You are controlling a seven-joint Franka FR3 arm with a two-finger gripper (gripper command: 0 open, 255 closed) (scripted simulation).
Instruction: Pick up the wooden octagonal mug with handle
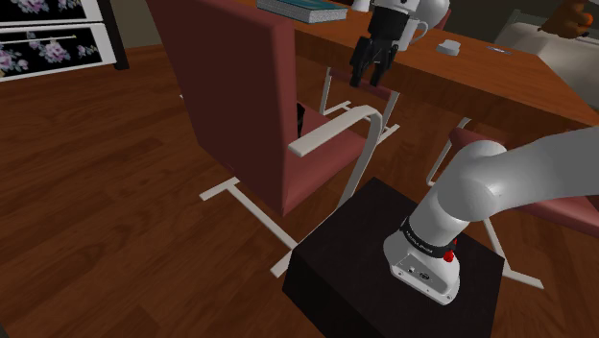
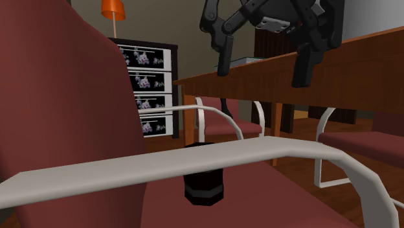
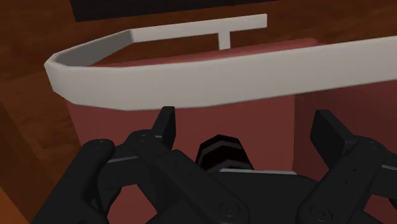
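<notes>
1. Right now my gripper hangs with its two black fingers spread wide apart, clasping nothing.
2. Below me, on the line that runs out between those fingers, stands the mug. It is faceted and nearly black, with paler bands around its body. Neither finger touches it, and it sits well apart from my fingertips. I cannot make out its handle.
3. The mug is upright on the dark red seat of a chair, close to the tall backrest.
4. A white armrest of that chair curves across lower than my gripper, passing beside the mug without touching it.
5. Behind my gripper runs the edge of a brown wooden worktop. On it, off to one side of me, lies a teal book, and to the other side sits a small white object that I cannot identify.
6. Farther out stands a dark cabinet with flower-patterned fronts, with an orange lamp shade above it.
7. Farthest from my gripper, at the base of my arm, my black stand rests on the wooden floor.
</notes>
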